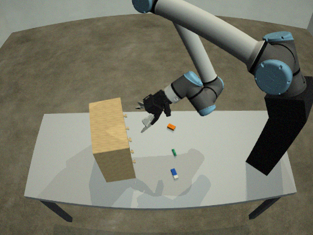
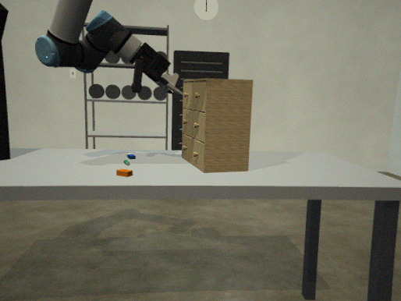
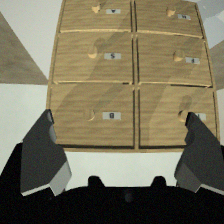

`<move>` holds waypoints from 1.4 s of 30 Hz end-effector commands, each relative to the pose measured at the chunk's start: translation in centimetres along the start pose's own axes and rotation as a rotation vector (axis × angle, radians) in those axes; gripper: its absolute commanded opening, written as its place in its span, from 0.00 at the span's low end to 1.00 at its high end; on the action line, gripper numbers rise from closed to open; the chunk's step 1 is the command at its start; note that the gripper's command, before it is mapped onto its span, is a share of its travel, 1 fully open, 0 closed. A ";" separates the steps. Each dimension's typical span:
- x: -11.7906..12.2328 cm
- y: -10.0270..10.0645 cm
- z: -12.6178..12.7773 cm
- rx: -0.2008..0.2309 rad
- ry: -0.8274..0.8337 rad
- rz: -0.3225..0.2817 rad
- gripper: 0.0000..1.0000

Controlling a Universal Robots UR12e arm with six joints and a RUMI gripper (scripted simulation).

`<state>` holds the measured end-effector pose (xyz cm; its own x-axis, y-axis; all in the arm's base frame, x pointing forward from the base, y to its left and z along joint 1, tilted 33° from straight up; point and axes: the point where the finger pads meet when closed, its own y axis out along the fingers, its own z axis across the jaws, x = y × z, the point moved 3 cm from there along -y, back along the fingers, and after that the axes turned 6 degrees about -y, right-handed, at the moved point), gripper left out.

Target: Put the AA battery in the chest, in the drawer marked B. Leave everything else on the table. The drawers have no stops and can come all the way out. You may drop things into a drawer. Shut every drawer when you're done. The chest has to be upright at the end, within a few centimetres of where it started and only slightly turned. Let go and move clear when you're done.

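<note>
The wooden chest [image 1: 109, 131] [image 2: 226, 125] [image 3: 95, 70] stands upright on the left half of the table, with six knobbed drawers, all shut. In the wrist view the near left drawer [image 3: 75, 107] carries a label that looks like a B. The AA battery [image 1: 173, 152] [image 2: 126, 162], green, lies on the table right of the chest. My gripper [image 1: 139, 119] [image 2: 175, 85] [image 3: 119, 111] is open and empty. It hovers close in front of the chest's top drawer row, facing the drawer fronts.
An orange block [image 1: 171, 126] [image 2: 124, 172] and a blue and white block [image 1: 174, 173] [image 2: 131, 156] lie near the battery on the white table [image 1: 228, 137] [image 2: 273, 175]. The arm's black base [image 1: 283, 128] stands at the table's right end. A shelf rack [image 2: 87, 117] stands behind.
</note>
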<state>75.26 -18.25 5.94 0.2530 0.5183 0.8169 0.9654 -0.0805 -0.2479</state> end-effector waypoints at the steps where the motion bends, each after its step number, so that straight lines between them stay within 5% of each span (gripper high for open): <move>1: 0.4 0.6 -0.4 -0.012 -0.003 -0.055 1.00; 14: 0.1 1.4 -0.4 -0.018 -0.003 -0.117 1.00; 42: 0.1 1.4 -0.3 -0.019 -0.005 -0.126 1.00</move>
<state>76.60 -18.36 5.70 0.1317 0.5276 0.8392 0.9901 -0.0289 -0.1372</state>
